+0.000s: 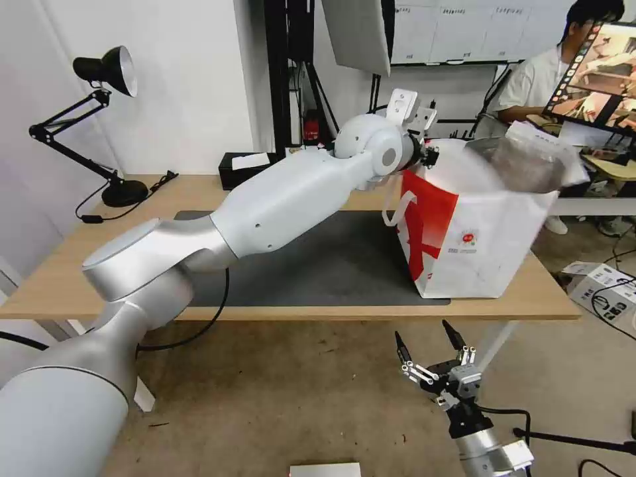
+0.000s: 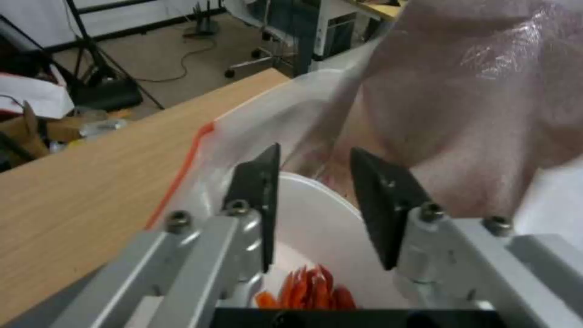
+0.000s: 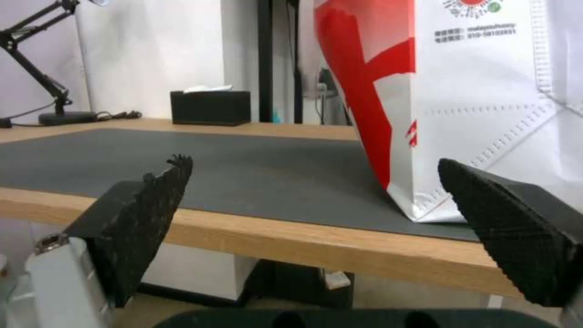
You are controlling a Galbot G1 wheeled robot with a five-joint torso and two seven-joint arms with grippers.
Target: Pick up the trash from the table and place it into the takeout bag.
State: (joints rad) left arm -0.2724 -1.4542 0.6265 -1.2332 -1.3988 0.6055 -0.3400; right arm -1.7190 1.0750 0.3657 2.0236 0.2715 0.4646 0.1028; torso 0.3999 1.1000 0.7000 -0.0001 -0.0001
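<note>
Now the left gripper releases the smooth white bowl's rim over the foil-lined bag at the desk's right end; the right gripper hangs wide open, empty, below the near edge.

Right gripper below near table edge, fingers spread wide, holding nothing. Takeout bag upright on dark mat, toward right. Black tissue box at far edge. Desk lamp far left.
</note>
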